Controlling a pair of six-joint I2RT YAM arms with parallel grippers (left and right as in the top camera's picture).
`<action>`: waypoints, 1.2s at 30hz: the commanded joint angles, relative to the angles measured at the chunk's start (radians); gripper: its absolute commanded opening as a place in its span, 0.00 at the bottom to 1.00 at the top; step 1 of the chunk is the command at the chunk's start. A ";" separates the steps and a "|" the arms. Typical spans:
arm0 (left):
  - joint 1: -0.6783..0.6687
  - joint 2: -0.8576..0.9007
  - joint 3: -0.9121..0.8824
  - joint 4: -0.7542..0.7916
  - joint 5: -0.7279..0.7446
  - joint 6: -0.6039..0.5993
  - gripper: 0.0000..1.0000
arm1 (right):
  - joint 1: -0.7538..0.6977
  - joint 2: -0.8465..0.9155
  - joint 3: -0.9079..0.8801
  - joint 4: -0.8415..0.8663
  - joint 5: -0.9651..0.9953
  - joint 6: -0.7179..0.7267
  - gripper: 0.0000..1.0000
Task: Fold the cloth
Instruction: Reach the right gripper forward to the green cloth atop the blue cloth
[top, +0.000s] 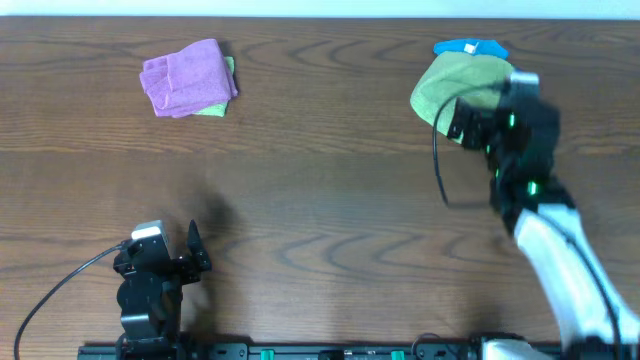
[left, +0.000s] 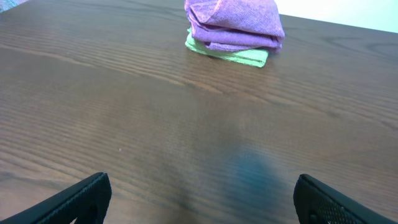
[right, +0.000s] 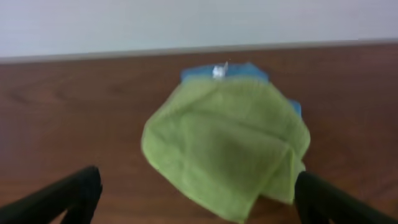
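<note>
Lime-green terry microfibre cloth (right: 227, 146) lay in a rumpled, roundish heap just ahead of my right pincer (right: 198, 180), in line with the gap between its fingers. That pincer was spread wide, gripping nothing. From overhead it sat over the near edge of the heap, but it was well above the fabric, not touching it. Beyond the pincer, a bright blue cloth with a white tag (right: 225, 70) poked out from under the far edge of the green one. On the other side, my left pincer (left: 202, 186) was also released, jaws wide apart, with only the dark brown wood-grain table (left: 124, 112) between them. Well ahead of it sat a folded purple-pink cloth (left: 233, 25), stacked on a thinner light green folded piece (left: 230, 56). The two pincers were well apart, at opposite sides of the table.
</note>
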 joint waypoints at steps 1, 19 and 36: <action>-0.003 -0.005 -0.018 -0.004 -0.010 -0.011 0.95 | -0.046 0.142 0.142 -0.068 -0.032 -0.059 0.99; -0.003 -0.005 -0.018 -0.004 -0.010 -0.011 0.95 | -0.154 0.639 0.410 -0.186 -0.113 -0.049 0.80; -0.003 -0.005 -0.018 -0.004 -0.010 -0.011 0.95 | -0.179 0.680 0.618 -0.327 -0.127 -0.072 0.85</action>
